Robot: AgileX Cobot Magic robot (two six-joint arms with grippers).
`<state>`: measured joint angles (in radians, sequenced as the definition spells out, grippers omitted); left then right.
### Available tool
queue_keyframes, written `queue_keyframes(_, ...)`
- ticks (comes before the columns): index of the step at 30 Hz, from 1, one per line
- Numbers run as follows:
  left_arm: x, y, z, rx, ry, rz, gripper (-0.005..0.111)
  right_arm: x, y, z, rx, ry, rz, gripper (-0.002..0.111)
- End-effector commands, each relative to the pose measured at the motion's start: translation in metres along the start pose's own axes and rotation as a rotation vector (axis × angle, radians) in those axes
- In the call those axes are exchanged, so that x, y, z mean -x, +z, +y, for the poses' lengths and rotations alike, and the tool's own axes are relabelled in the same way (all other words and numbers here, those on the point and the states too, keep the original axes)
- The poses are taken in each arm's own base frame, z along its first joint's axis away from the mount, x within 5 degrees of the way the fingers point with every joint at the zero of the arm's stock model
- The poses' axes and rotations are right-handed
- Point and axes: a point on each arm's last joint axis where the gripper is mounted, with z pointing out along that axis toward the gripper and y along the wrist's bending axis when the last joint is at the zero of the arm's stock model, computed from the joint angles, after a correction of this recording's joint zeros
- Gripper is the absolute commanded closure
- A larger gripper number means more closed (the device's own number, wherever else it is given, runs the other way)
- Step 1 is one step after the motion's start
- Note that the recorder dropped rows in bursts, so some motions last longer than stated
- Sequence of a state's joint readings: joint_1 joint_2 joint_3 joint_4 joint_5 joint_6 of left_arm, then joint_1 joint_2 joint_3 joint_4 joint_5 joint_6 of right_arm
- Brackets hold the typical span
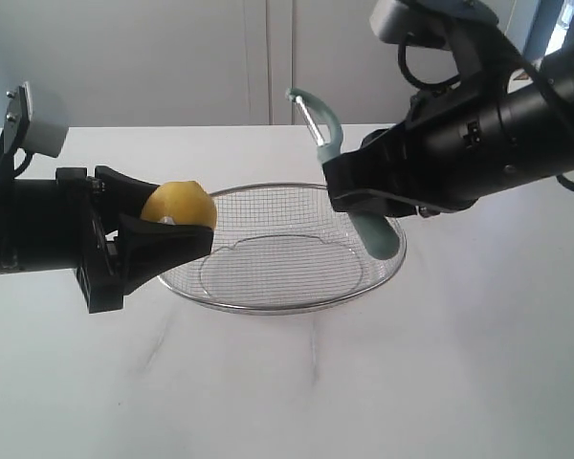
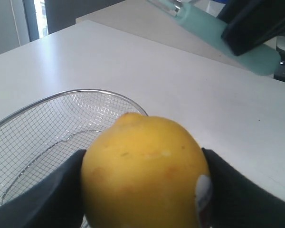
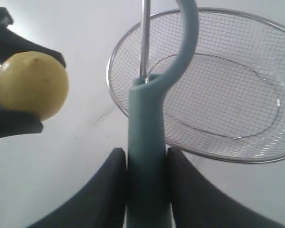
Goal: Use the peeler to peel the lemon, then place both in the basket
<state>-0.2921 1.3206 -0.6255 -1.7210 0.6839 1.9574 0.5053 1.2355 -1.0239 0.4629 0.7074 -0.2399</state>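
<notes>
The left gripper [image 1: 177, 225] is clamping the lemon [image 1: 180, 203] between its 2 black fingers [image 2: 47, 199]. It is holding the fruit in the air at left of centre in the exterior view, just above the near left rim of the basket [image 1: 268, 308]. The right gripper [image 1: 349, 191] is squeezing the teal handle of the peeler [image 1: 323, 124] at upper right of centre. The blade head is pointing up toward the top middle of the frame, and the handle's butt is hanging over the basket's right rim. The basket itself is sitting empty on the white table [image 1: 430, 382]. Lemon and peeler are well apart, and the skin looks peeled in a small patch beside 1 finger to me.

As I am reading it, the peeling is over and the peeler is now being carried off to the basket. To do it well, the right arm should be taking the peeler over the basket and letting it go there.
</notes>
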Motion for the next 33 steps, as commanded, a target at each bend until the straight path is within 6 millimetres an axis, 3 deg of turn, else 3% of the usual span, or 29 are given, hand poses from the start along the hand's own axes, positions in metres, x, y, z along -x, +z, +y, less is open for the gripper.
queue_keyframes(1, 0.004, 0.000, -0.001, -0.005, 0.120, -0.030, 0.106, 0.002, 0.003, -0.009, -0.064, -0.035, -0.015, 0.108)
queue_keyframes(10, 0.008, -0.003, 0.002, 0.032, 0.023, 0.065, 0.106, 0.006, 0.051, -0.031, -0.154, -0.086, 0.016, 0.108)
queue_keyframes(14, 0.022, -0.013, -0.002, 0.028, 0.008, 0.209, 0.107, 0.007, 0.070, -0.042, -0.205, -0.148, 0.020, 0.108)
queue_keyframes(21, 0.040, -0.037, -0.005, 0.178, -0.111, 0.389, 0.107, 0.024, 0.092, -0.047, -0.206, -0.161, 0.068, 0.108)
queue_keyframes(28, 0.046, -0.047, -0.012, 0.206, -0.088, 0.393, 0.107, 0.043, 0.118, -0.053, -0.210, -0.181, 0.127, 0.108)
queue_keyframes(33, 0.045, -0.048, -0.013, 0.195, -0.090, 0.398, 0.107, 0.036, 0.140, -0.061, -0.211, -0.173, 0.187, 0.108)
